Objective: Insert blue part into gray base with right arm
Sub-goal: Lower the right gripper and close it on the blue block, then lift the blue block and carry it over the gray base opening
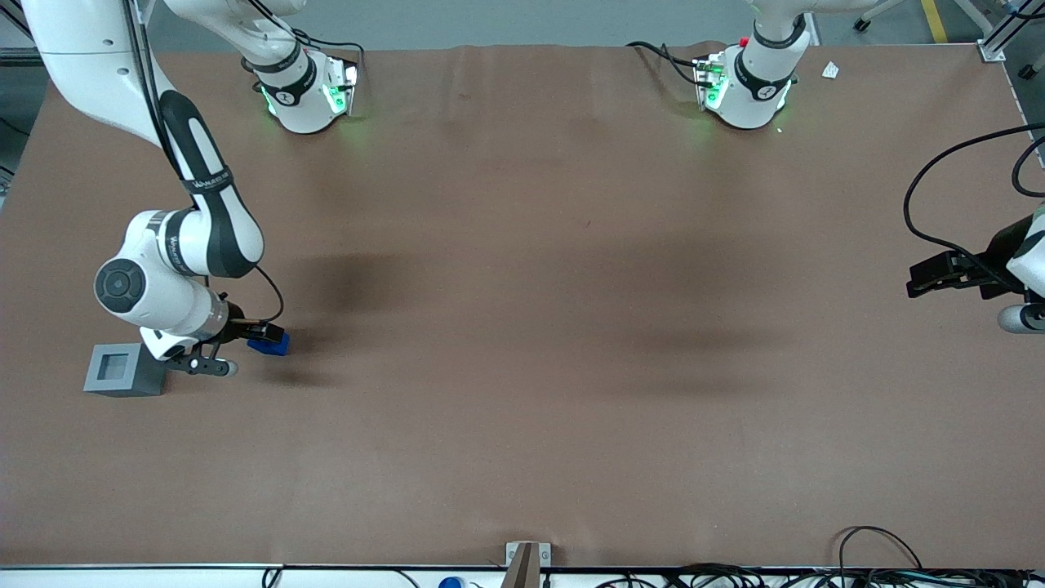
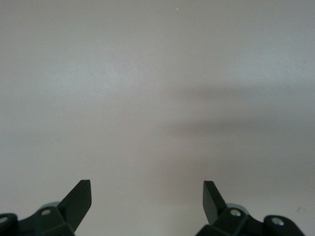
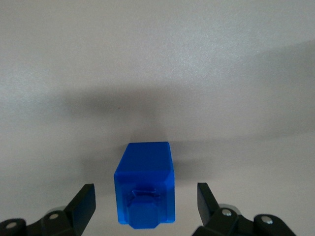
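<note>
Gray base (image 1: 124,369) sits on the tabletop (image 1: 522,425) at the working arm's end, socket face up, just beside the right arm (image 1: 175,269)'s wrist.

The gripper (image 1: 265,336) is low over the tabletop, a little toward the parked arm's end from the base. Its jaws point down toward the blue part (image 1: 270,343), which lies on the tabletop at their tips, near the base but clear of it.

Wrist view: blue part (image 3: 144,191) lies between the two fingertips (image 3: 84,201), long axis running straight out from the gripper (image 3: 145,204), stub end facing the camera. Jaws stand wide apart; a clear gap shows on each side of the block, so no contact and nothing held. The block is centred between them, with a slight skew.

Judgement: grasp not yet made. The coming move turns on this alignment; the jaws need only close across the part's narrow width. After that, the part must be lifted and turned stub-down over the socket.
</note>
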`<state>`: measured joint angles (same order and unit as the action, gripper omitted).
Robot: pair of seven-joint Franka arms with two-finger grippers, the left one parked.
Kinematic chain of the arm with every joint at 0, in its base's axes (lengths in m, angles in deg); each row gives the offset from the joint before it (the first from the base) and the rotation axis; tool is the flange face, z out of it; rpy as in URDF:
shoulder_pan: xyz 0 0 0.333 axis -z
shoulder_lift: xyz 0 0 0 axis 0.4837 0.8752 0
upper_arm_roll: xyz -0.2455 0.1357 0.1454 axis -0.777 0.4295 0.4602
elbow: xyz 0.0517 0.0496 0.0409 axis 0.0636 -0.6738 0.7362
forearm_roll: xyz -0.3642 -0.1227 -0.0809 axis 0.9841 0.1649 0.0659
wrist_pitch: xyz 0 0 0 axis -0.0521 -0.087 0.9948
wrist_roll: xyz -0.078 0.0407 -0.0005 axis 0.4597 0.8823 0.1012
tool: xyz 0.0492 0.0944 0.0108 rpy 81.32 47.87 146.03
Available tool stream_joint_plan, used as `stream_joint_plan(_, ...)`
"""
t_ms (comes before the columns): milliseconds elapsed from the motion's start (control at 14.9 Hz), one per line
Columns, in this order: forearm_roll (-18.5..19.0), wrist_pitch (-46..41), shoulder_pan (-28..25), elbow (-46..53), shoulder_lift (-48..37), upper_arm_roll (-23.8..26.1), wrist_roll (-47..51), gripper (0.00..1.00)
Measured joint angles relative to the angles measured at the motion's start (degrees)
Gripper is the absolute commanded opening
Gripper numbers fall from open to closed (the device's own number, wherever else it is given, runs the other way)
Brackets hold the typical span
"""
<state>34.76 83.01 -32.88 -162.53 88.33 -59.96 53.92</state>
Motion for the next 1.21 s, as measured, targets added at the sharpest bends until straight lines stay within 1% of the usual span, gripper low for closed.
stream_joint_plan(201, 0.0, 0.2, 0.0, 0.3, 0.7, 0.0, 0.1, 0.71)
stream_joint_plan(402, 0.0, 0.2, 0.0, 0.4, 0.8, 0.0, 0.2, 0.47)
stream_joint_plan(536, 0.0, 0.2, 0.0, 0.4, 0.8, 0.0, 0.2, 0.25)
stream_joint_plan(603, 0.0, 0.2, 0.0, 0.4, 0.8, 0.0, 0.2, 0.15)
stream_joint_plan(737, 0.0, 0.2, 0.0, 0.4, 0.8, 0.0, 0.2, 0.04)
stream_joint_plan(938, 0.0, -0.4, 0.1, 1.5, 0.8, -0.1, 0.2, 0.03)
stream_joint_plan(1005, 0.0, -2.4, 0.2, 3.0, 0.8, -0.2, 0.2, 0.02)
stream_joint_plan(1206, 0.0, -16.8, 0.5, 13.0, -0.2, -0.6, 0.2, 0.0)
